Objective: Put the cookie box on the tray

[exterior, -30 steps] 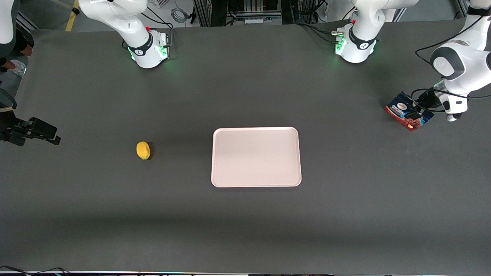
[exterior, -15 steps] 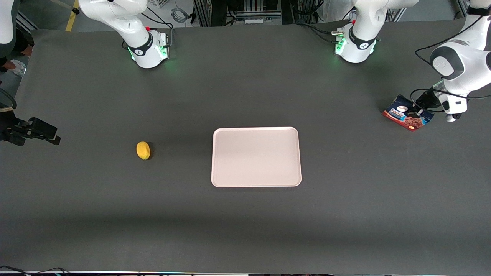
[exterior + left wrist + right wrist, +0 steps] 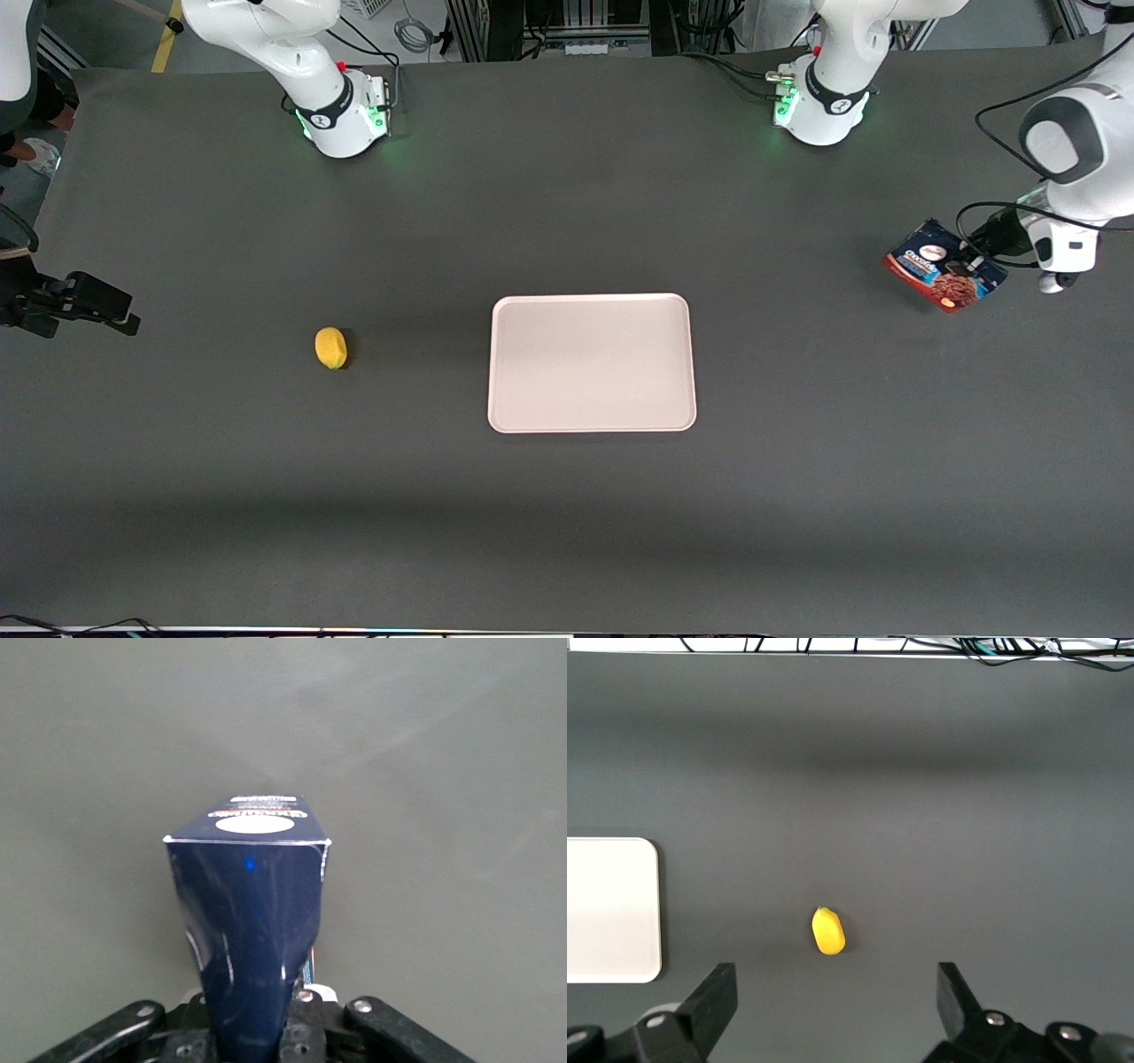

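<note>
Fingers of the left gripper [image 3: 967, 259] are clamped on the cookie box [image 3: 943, 266] — I confirm this in the wrist view, where the navy narrow side of the cookie box [image 3: 252, 930] rises straight out from between them. From the front I see the box held near the tabletop edge at the working arm's end, tilted, printed face up. I cannot tell its clearance above the tabletop [image 3: 567, 532].

The tray [image 3: 592, 363] lies flat at the middle of the tabletop, well apart from the box, with nothing on it. A small yellow lump [image 3: 331, 347] sits toward the parked arm's end, outside the path I judge the transfer needs.

Step in hand, by my reading: carry to the tray. Procedure I would follow:

- Keep the grip closed; the box is a light carton, so avoid added squeeze that could crush its walls.
- Raise it enough to clear the low rim before crossing.
- Travel toward the tray centre, not its edge — the tray is far larger than the box, so margin is available.
- Level the box, lower until it rests, then release.
</note>
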You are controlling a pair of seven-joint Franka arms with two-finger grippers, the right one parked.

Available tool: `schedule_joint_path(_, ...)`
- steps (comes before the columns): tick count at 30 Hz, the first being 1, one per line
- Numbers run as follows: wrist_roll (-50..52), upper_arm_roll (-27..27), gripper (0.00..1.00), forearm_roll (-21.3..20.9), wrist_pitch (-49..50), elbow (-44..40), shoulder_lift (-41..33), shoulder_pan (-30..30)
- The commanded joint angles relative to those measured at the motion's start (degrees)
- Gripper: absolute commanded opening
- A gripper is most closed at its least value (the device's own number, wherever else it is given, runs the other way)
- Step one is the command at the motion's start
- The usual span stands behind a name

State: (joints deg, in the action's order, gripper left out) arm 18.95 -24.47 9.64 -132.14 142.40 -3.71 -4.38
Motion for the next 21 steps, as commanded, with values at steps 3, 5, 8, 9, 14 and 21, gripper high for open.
schedule_joint_path(3, 4.3, 3.6, 0.0, -4.7, 19.6, -16.9, -1.2, -0.3)
schedule_joint_path(5, 6.8, 6.2, 0.0, -5.9, 25.6, -21.8, -1.4, -0.2)
schedule_joint_path(8, 9.0, 7.9, 0.0, -7.0, 32.2, -28.3, -1.4, -0.3)
schedule_joint_path(9, 9.3, 8.4, 0.0, -7.0, 33.4, -29.6, -1.3, -0.3)
schedule_joint_path(14, 10.0, 10.1, 0.0, -7.1, 35.1, -32.0, -2.0, -0.3)
schedule_joint_path(21, 12.6, 14.2, 0.0, -7.1, 44.2, -39.7, -2.2, -0.3)
